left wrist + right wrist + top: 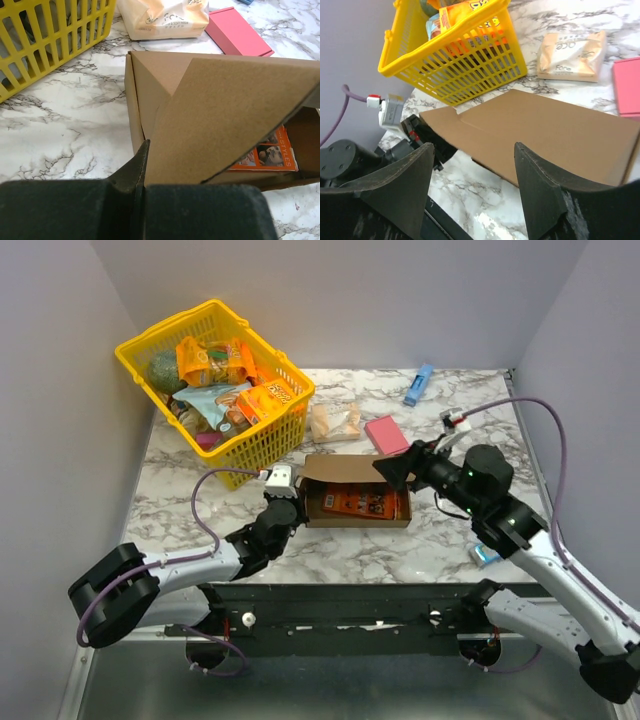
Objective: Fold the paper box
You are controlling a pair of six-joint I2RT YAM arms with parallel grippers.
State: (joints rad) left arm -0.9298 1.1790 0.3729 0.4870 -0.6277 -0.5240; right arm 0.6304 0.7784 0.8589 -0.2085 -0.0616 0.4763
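We see the paper box (345,470) in the middle of the marble table (340,550), between the two arms. It is a shallow brown corrugated mailer, part-formed, with an orange printed package lying flat inside. Its lid panel is raised and tilts over the tray, and the left end wall stands upright.

The left gripper (142,167) is at the box's left end with its jaws fully closed. In its wrist view a raised flap's edge runs down into the line where the fingers meet, so we judge it pinched there. The right gripper (472,150) is at the box's right end with its jaws spread wide and holding nothing. The lid panel lies just beyond its fingertips (520,150).

We judge that the cardboard will handle as light and stiff. Each panel should resist bending across its face and give readily along the scored creases. On smooth marble such a light tray will likely slide or swing if pushed from one side only, and the package adds little to anchor it.

The best hold is thin-edge-on, along a free flap edge close to a crease, with the other arm bracing the opposite end. Squeezing mid-panel could dent the board.

A yellow basket (262,435) of groceries sits near the far left corner of the box. A tissue packet (335,422) and a flat pink box (385,433) lie just behind it.
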